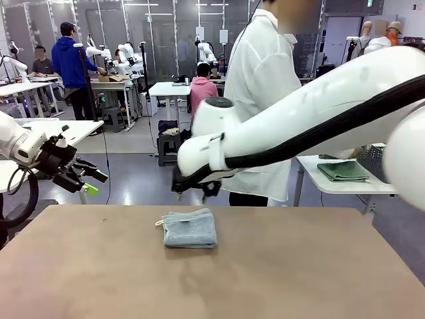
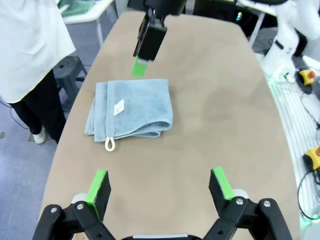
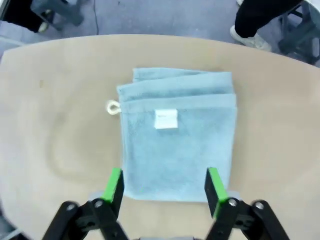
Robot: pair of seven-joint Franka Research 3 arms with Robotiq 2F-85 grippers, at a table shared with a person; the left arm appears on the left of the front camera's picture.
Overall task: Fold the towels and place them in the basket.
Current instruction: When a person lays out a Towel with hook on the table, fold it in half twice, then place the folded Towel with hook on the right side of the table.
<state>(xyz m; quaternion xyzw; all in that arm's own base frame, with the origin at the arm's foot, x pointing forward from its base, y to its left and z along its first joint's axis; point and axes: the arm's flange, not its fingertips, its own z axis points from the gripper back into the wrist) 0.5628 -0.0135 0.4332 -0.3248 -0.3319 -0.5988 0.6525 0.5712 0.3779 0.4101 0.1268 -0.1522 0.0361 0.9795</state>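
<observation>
- The right gripper (image 3: 165, 186) has its jaws apart, the green pads wide and nothing clamped between them.
- The towel (image 3: 177, 135) lies flat on the table (image 1: 299, 266), directly ahead of and under those jaws. Its near edge sits about level with the fingertips and is a little wider than the gap between them.
- The towel is folded into a neat, layered rectangle. A white label (image 3: 165, 119) faces up ahead of the jaws, and the small loop (image 3: 113, 107) sticks out well ahead of the left-hand pad.
- From the front, the right gripper hangs well above the towel. The pads don't touch the cloth.
- The left gripper (image 2: 160, 187) is also wide open and empty. It is held off the table, with the towel well ahead of its jaws and the loop pointing towards it.
- A person in a white coat (image 1: 259, 86) stands at the far side, hands not on the cloth.
- Judged step: the folding looks done, and what remains is the pick-up for the basket.
- Next move, as I read it: the right jaws need to come down over the stacked edge and pinch all the layers together, so the fold does not fall open on lifting.
- A dark meshed thing (image 1: 373, 163) on the side table may be the basket, but it is too hidden to be sure.
</observation>
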